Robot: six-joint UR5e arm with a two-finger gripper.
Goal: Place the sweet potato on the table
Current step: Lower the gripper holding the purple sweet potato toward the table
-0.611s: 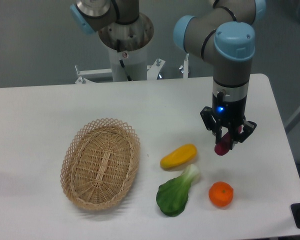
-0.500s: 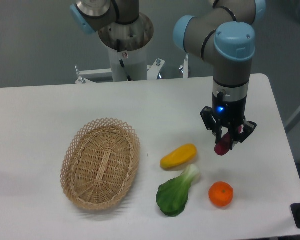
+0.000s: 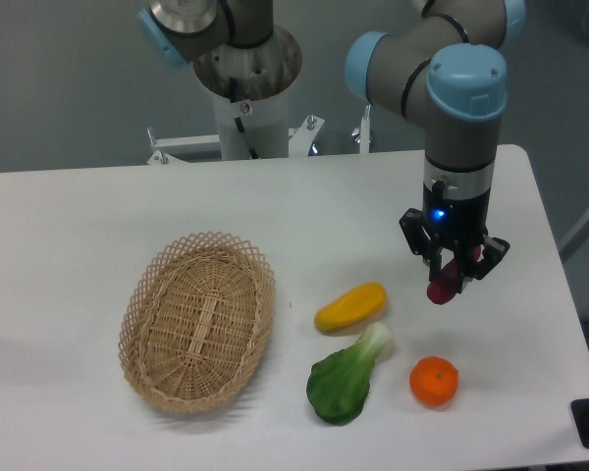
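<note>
Magenta sweet potato [image 3: 442,286], one, clamped in end effector [image 3: 450,280]; one basket [image 3: 197,320].

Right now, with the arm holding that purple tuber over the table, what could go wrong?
The pincer holds the small magenta sweet potato around its middle, but it may slip out early. Once released onto the white table, the rounded tuber could roll toward the round orange or the yellow oblong fruit nearby.

Bright, even light; soft shadows; focus perhaps slightly soft throughout.
</note>
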